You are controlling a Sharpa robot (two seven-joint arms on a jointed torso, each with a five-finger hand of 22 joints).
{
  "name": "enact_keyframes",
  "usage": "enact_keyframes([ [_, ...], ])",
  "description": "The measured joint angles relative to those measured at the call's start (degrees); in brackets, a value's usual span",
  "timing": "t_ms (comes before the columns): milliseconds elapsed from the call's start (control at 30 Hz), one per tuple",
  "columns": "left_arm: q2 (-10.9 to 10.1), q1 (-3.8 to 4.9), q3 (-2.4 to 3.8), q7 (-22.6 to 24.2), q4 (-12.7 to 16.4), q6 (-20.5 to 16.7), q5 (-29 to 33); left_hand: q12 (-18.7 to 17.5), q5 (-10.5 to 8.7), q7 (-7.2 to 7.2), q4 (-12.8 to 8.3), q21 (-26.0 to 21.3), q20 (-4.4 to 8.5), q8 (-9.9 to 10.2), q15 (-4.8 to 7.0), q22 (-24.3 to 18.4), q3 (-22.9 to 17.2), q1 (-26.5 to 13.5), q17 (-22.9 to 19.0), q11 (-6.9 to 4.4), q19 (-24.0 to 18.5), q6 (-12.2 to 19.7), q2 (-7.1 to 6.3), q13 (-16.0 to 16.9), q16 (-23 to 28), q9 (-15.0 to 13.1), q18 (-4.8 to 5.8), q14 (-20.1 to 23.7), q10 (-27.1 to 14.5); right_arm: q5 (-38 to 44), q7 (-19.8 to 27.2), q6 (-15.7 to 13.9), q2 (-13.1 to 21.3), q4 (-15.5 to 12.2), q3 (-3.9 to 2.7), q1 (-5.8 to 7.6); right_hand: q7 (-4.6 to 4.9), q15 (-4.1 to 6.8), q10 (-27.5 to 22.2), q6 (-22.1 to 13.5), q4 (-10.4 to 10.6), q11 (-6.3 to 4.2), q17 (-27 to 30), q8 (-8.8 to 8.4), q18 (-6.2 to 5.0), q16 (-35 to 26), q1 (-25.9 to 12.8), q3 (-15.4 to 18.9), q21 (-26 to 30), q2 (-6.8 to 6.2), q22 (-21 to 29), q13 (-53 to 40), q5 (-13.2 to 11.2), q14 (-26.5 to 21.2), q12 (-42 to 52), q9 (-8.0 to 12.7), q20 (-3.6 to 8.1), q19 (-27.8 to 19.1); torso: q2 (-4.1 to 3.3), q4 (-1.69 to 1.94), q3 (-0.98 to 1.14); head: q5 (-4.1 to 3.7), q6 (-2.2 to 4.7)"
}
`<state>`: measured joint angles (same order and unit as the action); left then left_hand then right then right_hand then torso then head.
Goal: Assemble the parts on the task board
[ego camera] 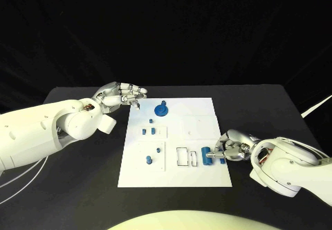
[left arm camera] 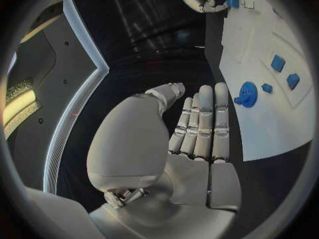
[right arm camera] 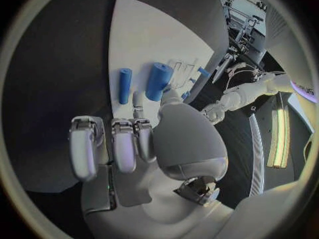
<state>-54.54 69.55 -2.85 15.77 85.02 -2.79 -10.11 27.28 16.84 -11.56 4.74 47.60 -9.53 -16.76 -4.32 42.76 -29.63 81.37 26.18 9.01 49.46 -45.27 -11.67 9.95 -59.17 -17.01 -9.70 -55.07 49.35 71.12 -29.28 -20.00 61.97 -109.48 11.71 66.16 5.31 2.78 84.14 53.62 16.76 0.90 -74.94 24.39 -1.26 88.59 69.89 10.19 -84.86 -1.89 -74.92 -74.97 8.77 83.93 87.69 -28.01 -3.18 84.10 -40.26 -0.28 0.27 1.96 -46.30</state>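
Broadly, the board (ego camera: 200, 108) lies flat mid-table, a wide white plate that looks stiff and thin; I judge it stays put under light pressing and needs no holding.

Next in size, the left hand (ego camera: 122, 95) hovers at the board's far left corner, fingers straight and together in its wrist view, holding nothing. The right hand (ego camera: 231, 147) sits at the board's right edge, its fingers curled in beside two blue pieces; whether it has either one pinched I cannot tell, though a fingertip looks to touch the cylinder.

Among the parts, the gear (ego camera: 160, 110) lies flat near the far left of the board. It looks like hard, light plastic, best taken by its toothed rim, which gives purchase, not by its flat face.

The cylinder (right arm camera: 158, 80) lies near the right edge; smooth and round, it would likely roll or slip, so pinch it across the middle. Beside it the peg (right arm camera: 124, 85) is thinner and easily rolled.

Smallest are the blocks (ego camera: 147, 130) in the left recesses: light, rigid, gripped on opposite flat sides.
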Motion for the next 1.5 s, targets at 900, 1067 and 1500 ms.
enact_keyframes([
  [900,-0.52,-0.01,0.00,-0.10,0.26,0.06,0.02,0.00,0.00,0.00,0.16,0.00,0.00,0.00,0.00,0.01,0.16,0.00,-0.02,0.00,0.00,0.00,0.00,-0.05,0.00,0.00,0.00,0.00,0.00,2.09,-1.22,0.42,-4.48,1.35,-0.33,-0.99,-0.23,0.00,0.01,0.27,-0.09,0.02,0.01,0.44,0.00,0.22,4.72,-0.09,-0.85,-0.29,0.02,0.02,6.39,0.00,0.00,0.42,-0.01,0.00,0.01,0.03,0.02,0.25,-0.43],
  [1067,-0.57,-0.01,0.00,-0.14,0.30,0.07,0.03,0.00,0.00,0.00,0.16,0.00,0.00,0.00,0.00,-0.06,0.16,0.00,-0.02,0.00,0.00,0.00,0.00,-0.05,0.00,0.00,0.00,0.00,0.00,2.20,-1.23,0.42,-4.65,1.11,-0.39,-1.01,-0.12,0.00,0.01,0.41,-0.08,0.03,0.02,-0.03,0.00,0.22,6.99,-0.08,-0.85,-0.74,0.02,0.02,8.90,0.00,-0.01,0.71,-0.01,0.00,0.03,0.03,0.02,0.21,-0.47],
  [1500,-0.66,-0.01,0.00,-0.24,0.39,0.12,0.03,0.00,0.00,0.00,0.16,0.01,0.00,0.00,0.00,-0.06,0.16,0.00,-0.02,0.00,0.00,0.00,0.00,-0.05,0.00,0.00,0.00,0.00,0.00,4.63,-2.06,0.79,-4.82,0.77,-0.53,-0.91,-0.24,0.52,-0.09,2.11,1.69,-0.49,0.02,-0.92,0.00,0.21,11.18,-2.05,-1.12,-3.75,-0.02,0.03,17.17,0.10,-0.01,1.85,0.42,0.01,0.01,0.03,0.02,0.10,-0.43],
])
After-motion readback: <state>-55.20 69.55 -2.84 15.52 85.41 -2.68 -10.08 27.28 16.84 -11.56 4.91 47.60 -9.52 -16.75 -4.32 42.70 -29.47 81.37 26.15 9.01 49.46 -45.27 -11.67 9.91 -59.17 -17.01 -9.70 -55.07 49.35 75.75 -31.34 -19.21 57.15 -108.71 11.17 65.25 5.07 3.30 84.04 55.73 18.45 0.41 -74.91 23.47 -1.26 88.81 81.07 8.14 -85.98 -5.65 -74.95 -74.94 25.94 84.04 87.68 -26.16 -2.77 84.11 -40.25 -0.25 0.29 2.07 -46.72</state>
